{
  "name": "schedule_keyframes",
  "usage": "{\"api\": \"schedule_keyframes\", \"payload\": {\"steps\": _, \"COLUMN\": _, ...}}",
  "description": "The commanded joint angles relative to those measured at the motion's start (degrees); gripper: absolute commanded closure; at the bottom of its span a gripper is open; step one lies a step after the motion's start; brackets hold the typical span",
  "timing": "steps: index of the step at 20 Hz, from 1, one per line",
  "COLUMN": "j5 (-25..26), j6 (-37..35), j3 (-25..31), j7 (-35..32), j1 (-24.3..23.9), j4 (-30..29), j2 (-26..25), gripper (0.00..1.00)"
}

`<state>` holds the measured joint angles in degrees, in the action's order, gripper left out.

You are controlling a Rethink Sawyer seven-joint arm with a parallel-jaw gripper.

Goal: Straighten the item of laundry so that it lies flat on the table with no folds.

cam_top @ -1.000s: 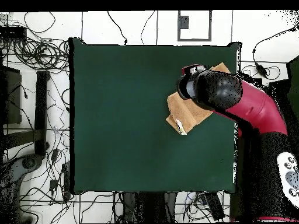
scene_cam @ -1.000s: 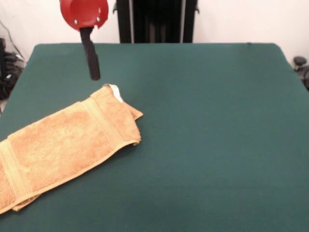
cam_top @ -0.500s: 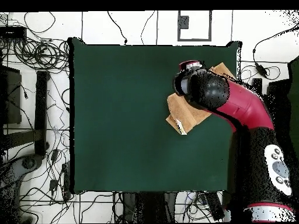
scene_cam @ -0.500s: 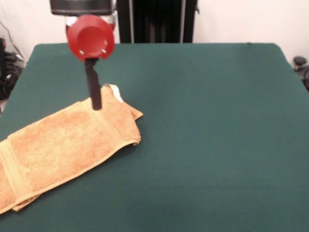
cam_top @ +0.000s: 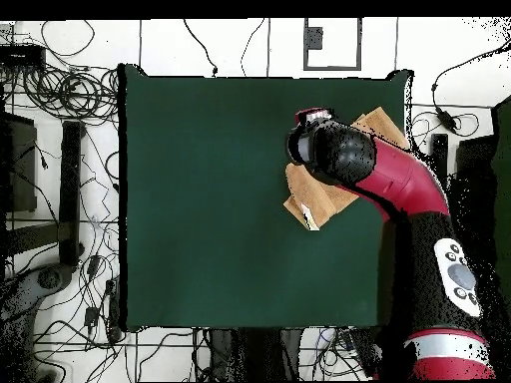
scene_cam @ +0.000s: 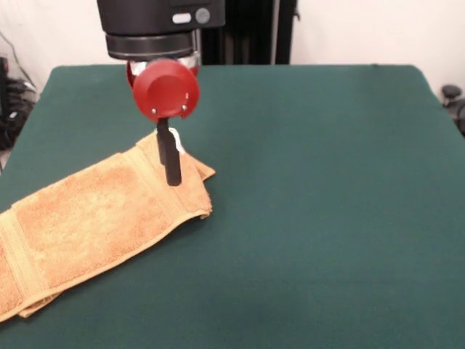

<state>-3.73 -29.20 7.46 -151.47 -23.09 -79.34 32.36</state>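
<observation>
Claw (scene_cam: 172,173) — mine, one dark finger visible, tip near the towel's folded end; whether spread or pressed together, I cannot tell. Item of laundry (scene_cam: 94,218): orange-tan towel, doubled into a long strip, nearest end running off the table's (scene_cam: 327,218) near-left edge, farther end with white tag (scene_cam: 174,139) off to one side of me. Progress: none evident — every fold remains; unfolding and flattening are left.

The red and black arm (cam_top: 399,190) reaches in from the base side and bends across toward its wrist. In the front view the gripper (scene_cam: 173,178) hangs straight down below a round red housing (scene_cam: 166,89), showing as one dark narrow bar.
</observation>
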Motion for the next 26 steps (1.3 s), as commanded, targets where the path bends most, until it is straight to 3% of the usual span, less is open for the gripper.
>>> {"api": "schedule_keyframes", "payload": {"steps": 1, "j5": -2.99, "j6": 0.71, "j3": 8.04, "j7": -1.65, "j1": 0.49, "j4": -6.71, "j2": -4.82, "gripper": 0.0}}
{"api": "schedule_keyframes", "payload": {"steps": 6, "j5": -2.72, "j6": 3.01, "j3": 7.89, "j7": -2.71, "j1": 0.63, "j4": -5.92, "j2": -6.45, "gripper": 0.0}}
{"api": "schedule_keyframes", "payload": {"steps": 14, "j5": -3.51, "j6": -0.91, "j3": 5.03, "j7": -5.03, "j1": 2.35, "j4": -4.18, "j2": -8.5, "gripper": 0.0}}
{"api": "schedule_keyframes", "payload": {"steps": 26, "j5": -1.95, "j6": -12.39, "j3": -3.56, "j7": -7.47, "j1": 6.77, "j4": 3.25, "j2": -10.31, "gripper": 0.0}}
